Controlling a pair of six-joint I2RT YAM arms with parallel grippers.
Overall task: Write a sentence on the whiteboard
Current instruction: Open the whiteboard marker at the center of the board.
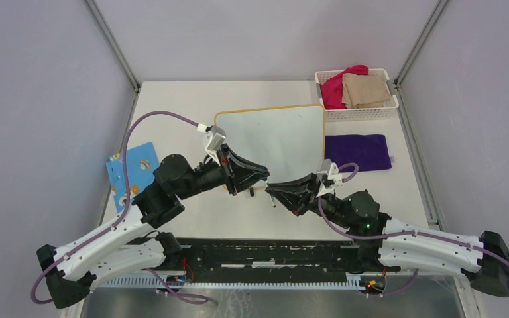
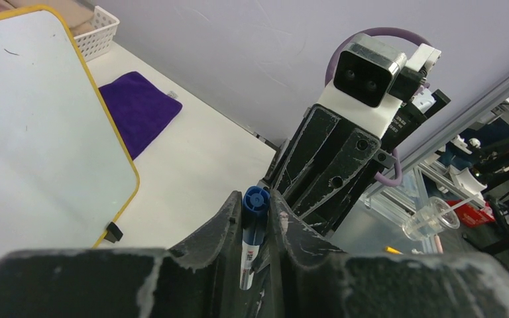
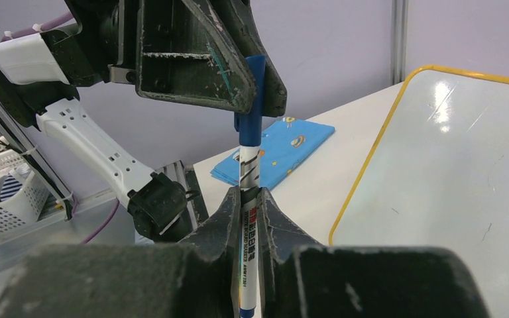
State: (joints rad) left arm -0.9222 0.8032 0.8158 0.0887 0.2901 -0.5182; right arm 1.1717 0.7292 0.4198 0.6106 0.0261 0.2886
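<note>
The right jaws clamp the barrel of a marker point(image 3: 248, 169) above the surface point(image 1: 404, 189), beside the whiteboard point(image 1: 275, 132). The left jaws are part open around its blue cap point(image 2: 256, 199).

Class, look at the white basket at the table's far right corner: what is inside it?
A pink cloth and a beige cloth, side by side, fill the basket. Whatever lies beneath them is covered.

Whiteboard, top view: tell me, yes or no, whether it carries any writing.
No, the whiteboard shows bare glossy white, with no blue words.
</note>
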